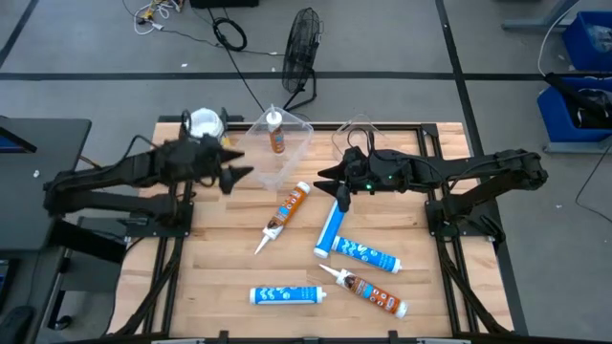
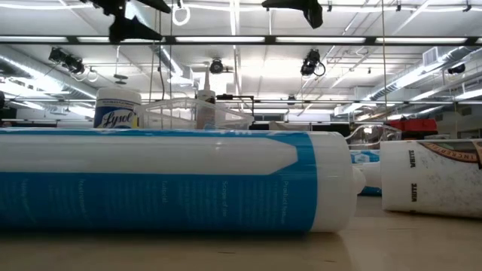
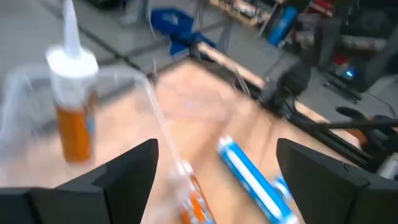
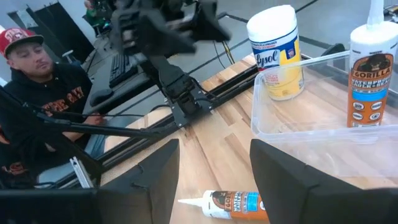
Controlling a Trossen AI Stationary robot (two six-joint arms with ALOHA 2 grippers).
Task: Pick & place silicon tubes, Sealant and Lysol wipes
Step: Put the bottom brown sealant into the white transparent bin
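- Robotics lab / industrial workshop bay, not a home.
- Butcher-block table on a black metal frame; concrete floor marked with dark tape lines.
- Exposed ceiling: ducts, strip lights, hanging cables.
- Floor fan, blue storage bins, loose cables.
- Person seated beside the rig.

"Lysol" showing on the wipes, "GORILLA" reading on the orange tube standing in the bin
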